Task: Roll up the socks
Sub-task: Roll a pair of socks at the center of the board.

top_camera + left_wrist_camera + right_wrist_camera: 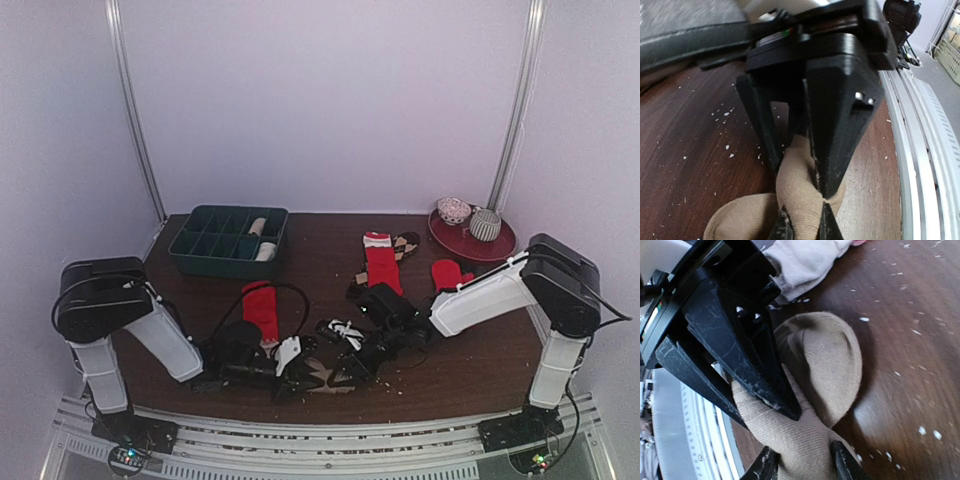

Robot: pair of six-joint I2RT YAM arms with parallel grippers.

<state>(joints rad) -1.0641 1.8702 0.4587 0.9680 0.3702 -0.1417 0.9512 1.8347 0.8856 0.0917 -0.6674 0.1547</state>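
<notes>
A tan sock [330, 379] lies near the table's front edge, between both grippers. My left gripper [292, 362] is shut on one bunched end of it; in the left wrist view the gripper [802, 182] pinches the tan sock [740, 220] just above the wood. My right gripper [352, 362] is shut on the same sock [832, 355], whose loose part loops beside the gripper [767, 417]. The grips sit close together. Red socks [260, 305] [382, 265] [448, 273] and a brown patterned sock [406, 243] lie behind.
A dark green compartment tray [228, 240] with rolled socks stands at the back left. A red plate [498, 246] with two balls sits at the back right. Cream fabric [805, 260] lies just behind the right gripper. The metal rail [920, 130] runs close by.
</notes>
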